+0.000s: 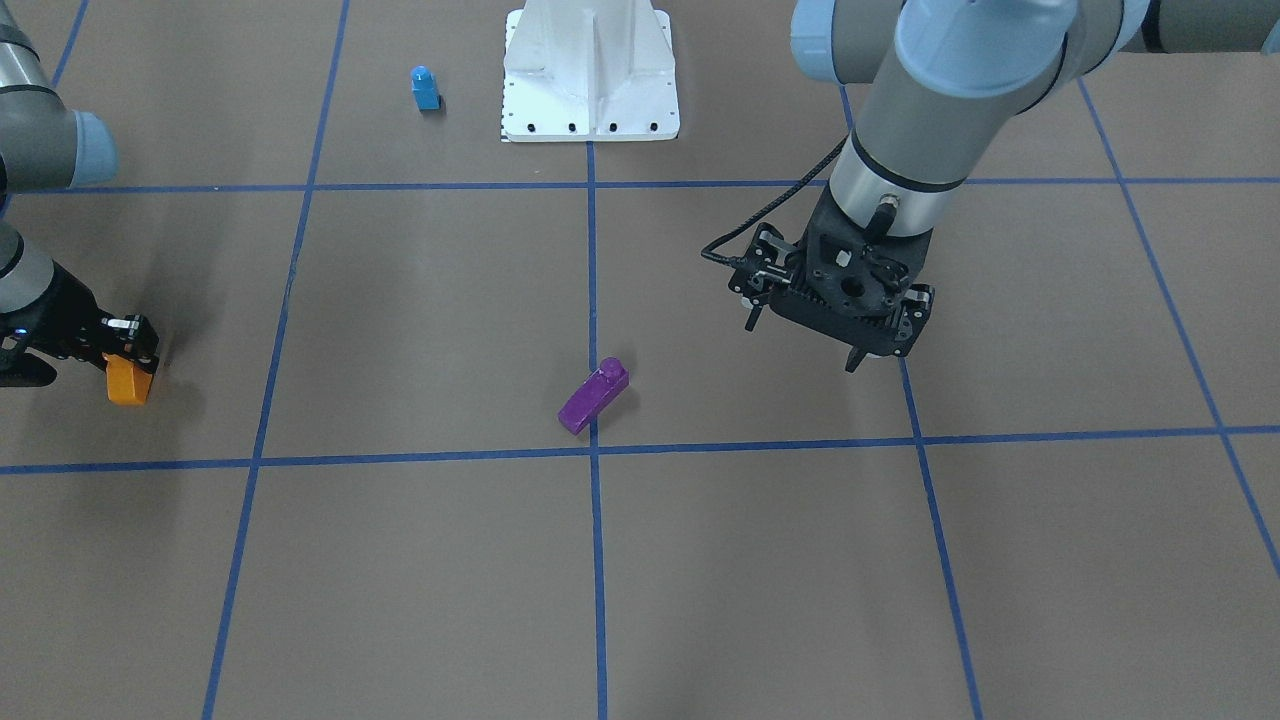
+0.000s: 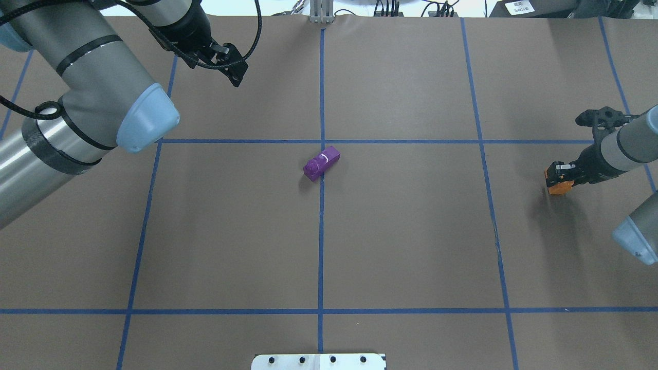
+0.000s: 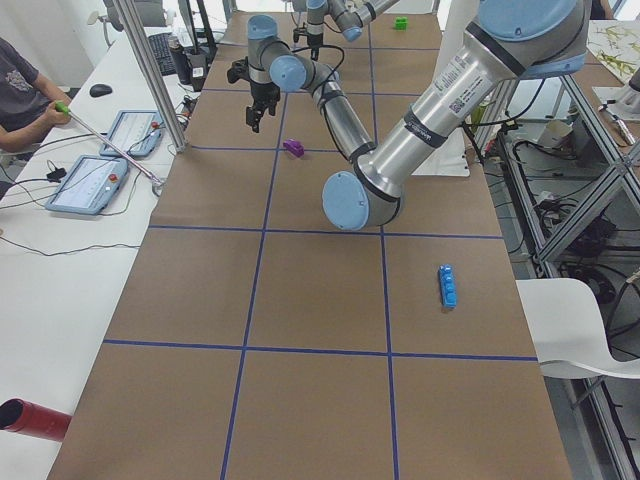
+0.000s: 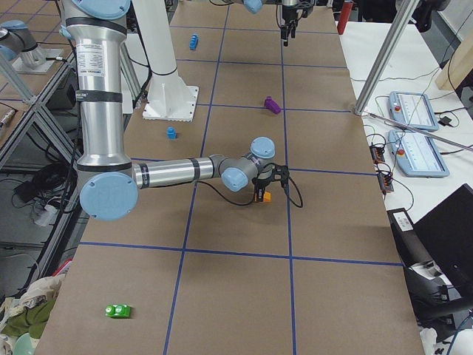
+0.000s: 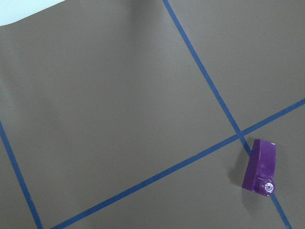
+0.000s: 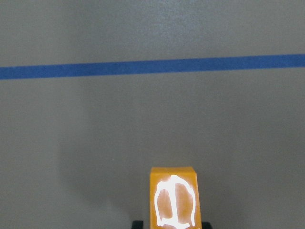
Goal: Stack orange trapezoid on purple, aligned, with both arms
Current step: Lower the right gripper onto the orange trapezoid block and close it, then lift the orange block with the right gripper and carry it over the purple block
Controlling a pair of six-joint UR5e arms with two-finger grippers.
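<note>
Two claws, one load: my right claw [image 1: 127, 352] is closing on the orange trapezoid [image 1: 128, 382] well apart from the purple [image 1: 592, 397] at centre of the surface [image 1: 420, 300], left claw [image 1: 802, 346] wide & empty, so w/o bracing, a skewed set-down could shove the purple askew.

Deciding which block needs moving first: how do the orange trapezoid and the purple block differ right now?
The orange trapezoid is between the right tool's closing fingers; the purple block lies free on the table, untouched. The orange trapezoid sits far to the robot's right; the purple block rests by the central tape crossing. Both are small, glossy blocks.
</note>
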